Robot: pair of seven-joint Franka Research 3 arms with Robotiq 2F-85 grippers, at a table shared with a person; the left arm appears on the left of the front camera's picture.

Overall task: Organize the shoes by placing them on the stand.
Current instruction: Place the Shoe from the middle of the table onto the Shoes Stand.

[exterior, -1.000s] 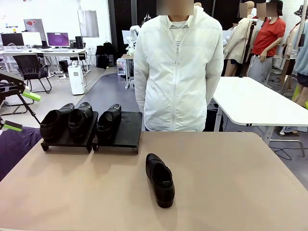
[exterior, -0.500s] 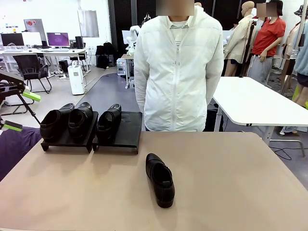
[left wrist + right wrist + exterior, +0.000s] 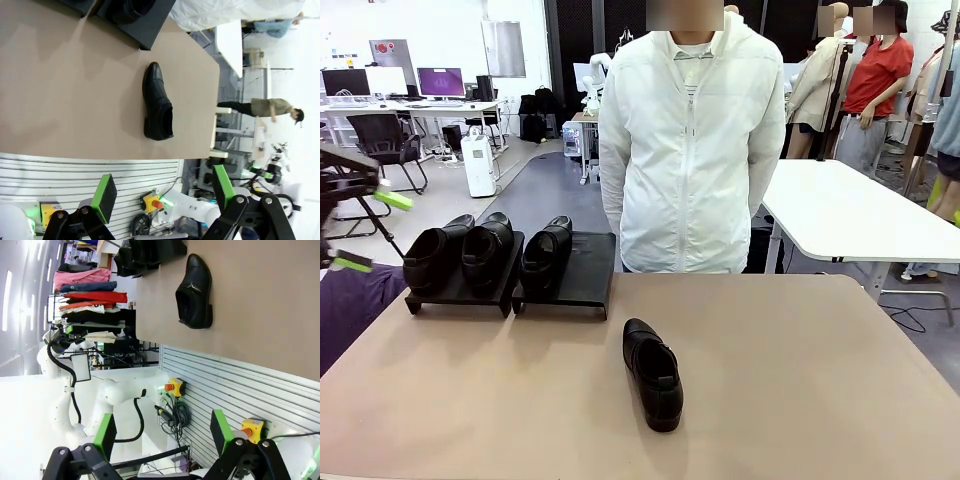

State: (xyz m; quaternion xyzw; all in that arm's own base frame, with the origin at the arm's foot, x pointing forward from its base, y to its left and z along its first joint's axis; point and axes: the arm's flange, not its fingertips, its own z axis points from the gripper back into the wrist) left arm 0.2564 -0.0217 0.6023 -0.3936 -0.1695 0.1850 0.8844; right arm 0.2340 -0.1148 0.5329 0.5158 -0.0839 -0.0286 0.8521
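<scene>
I am seeing three glossy black leather slip-on shoes [image 3: 485,250] sitting on the low matte-black stand [image 3: 582,285] at the tan table's [image 3: 800,380] far-left edge, while the fourth shoe [image 3: 653,373] is lying mid-table. My left gripper [image 3: 360,230] is hanging wide open, empty, beyond the left edge; my right gripper [image 3: 160,432] is likewise gaping, holding nothing.

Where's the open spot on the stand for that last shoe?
The free patch is the right half of the right platform, beside the single shoe on its left half. The left platform is crowded with two shoes. The loose shoe lies mid-table with bare tabletop around it.
</scene>
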